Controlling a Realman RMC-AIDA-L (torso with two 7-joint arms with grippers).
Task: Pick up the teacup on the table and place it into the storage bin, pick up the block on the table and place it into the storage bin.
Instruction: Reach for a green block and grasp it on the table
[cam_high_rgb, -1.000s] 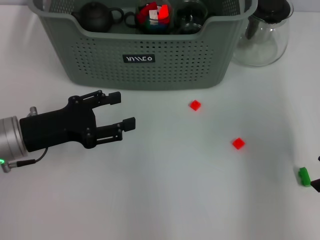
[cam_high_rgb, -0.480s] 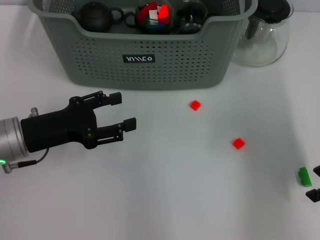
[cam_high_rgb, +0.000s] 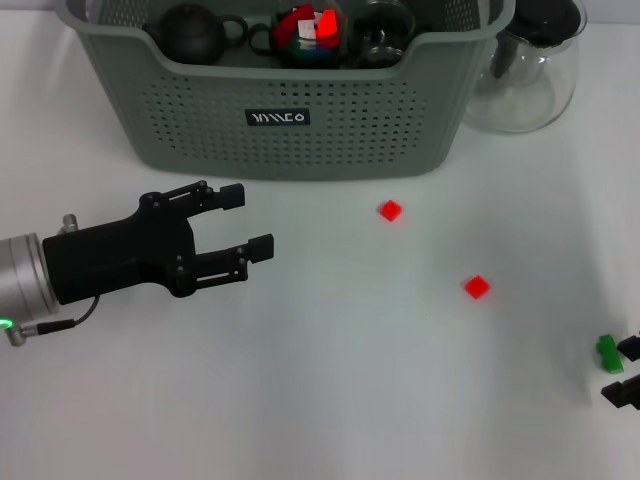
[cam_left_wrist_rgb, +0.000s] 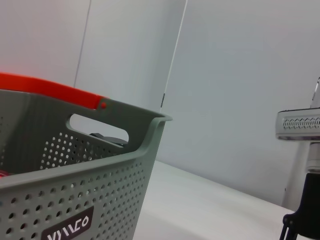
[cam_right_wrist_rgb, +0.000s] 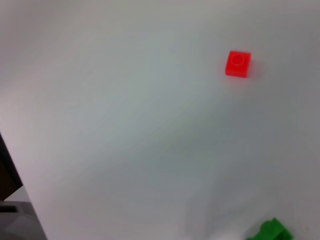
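Observation:
The grey-green storage bin (cam_high_rgb: 290, 120) stands at the back of the table, and its perforated wall and label (cam_left_wrist_rgb: 67, 231) show at the lower left of the left wrist view. Inside it are a dark teapot (cam_high_rgb: 195, 32), a cup holding red pieces (cam_high_rgb: 308, 35) and a glass teacup (cam_high_rgb: 382, 35). Two red blocks (cam_high_rgb: 390, 210) (cam_high_rgb: 477, 287) and a green block (cam_high_rgb: 608, 354) lie on the table. My right gripper (cam_high_rgb: 626, 370) is open at the right edge, right beside the green block (cam_right_wrist_rgb: 270, 231). The left gripper (cam_high_rgb: 247, 220) hovers open and empty in front of the bin.
A clear glass jug (cam_high_rgb: 530, 70) with a dark lid stands right of the bin. The right wrist view shows one red block (cam_right_wrist_rgb: 237, 64) on the white table, with the table's edge at one side.
The right gripper's fingers have come further in from the right edge, up to the green block. The left arm and the blocks have not moved.

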